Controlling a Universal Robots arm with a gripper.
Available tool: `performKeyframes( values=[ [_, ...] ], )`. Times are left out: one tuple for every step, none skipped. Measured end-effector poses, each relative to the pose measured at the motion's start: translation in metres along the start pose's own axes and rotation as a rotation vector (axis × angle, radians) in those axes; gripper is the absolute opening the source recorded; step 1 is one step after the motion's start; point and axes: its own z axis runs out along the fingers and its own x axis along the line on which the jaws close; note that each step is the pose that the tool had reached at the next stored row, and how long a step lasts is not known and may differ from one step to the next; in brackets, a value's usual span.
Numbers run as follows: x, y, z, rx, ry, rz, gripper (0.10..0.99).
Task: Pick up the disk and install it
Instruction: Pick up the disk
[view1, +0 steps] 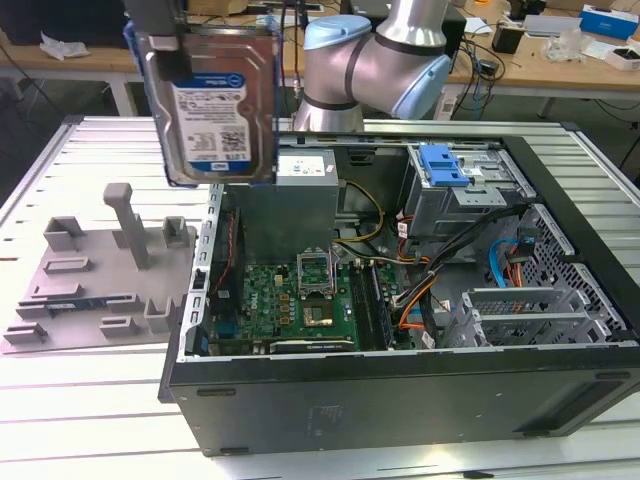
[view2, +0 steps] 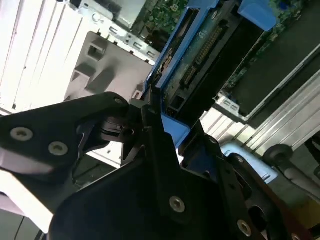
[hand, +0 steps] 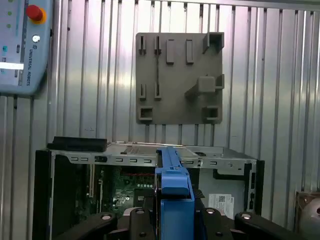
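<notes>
Blue-and-white label (view1: 215, 120) with barcodes is showing on the disk (view1: 212, 95) face, print too small to read. White sticker (view1: 305, 166) is sitting on the grey box (view1: 300, 212), at 5 o'clock from the disk, unreadable. In the first wrist view, the pendant (hand: 22, 47) is carrying a line of lettering along its edge.

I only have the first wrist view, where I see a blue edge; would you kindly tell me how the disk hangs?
Observer: In the exterior view the disk hangs upright, label facing that camera, over the computer case's edge on that view's left.
Operator: Is it gripped?
Observer: The second wrist view shows the jaws closed on its blue bracket.
Operator: What lies opposite?
Observer: A blue latch on a metal cage, toward the exterior view's right.
</notes>
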Motion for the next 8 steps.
performKeyframes(
  values=[
    [0.0148,-0.0124,-0.0001,-0.001,0.0000,0.000,0.369],
    [0.0286,-0.0249,-0.0003,-0.001,0.0000,0.000,0.369],
    [0.0314,-0.0276,-0.0003,-0.001,0.0000,0.000,0.369],
    [0.0344,-0.0306,-0.0003,-0.001,0.0000,0.000,0.369],
    [0.0375,-0.0340,-0.0004,-0.001,-0.0001,0.000,0.369],
    [0.0402,-0.0374,-0.0004,-0.001,-0.0001,0.000,0.369],
    [0.0436,-0.0423,-0.0004,-0.001,-0.0001,0.000,0.369],
    [0.0461,-0.0462,-0.0004,-0.001,0.0000,0.000,0.369]
  ],
)
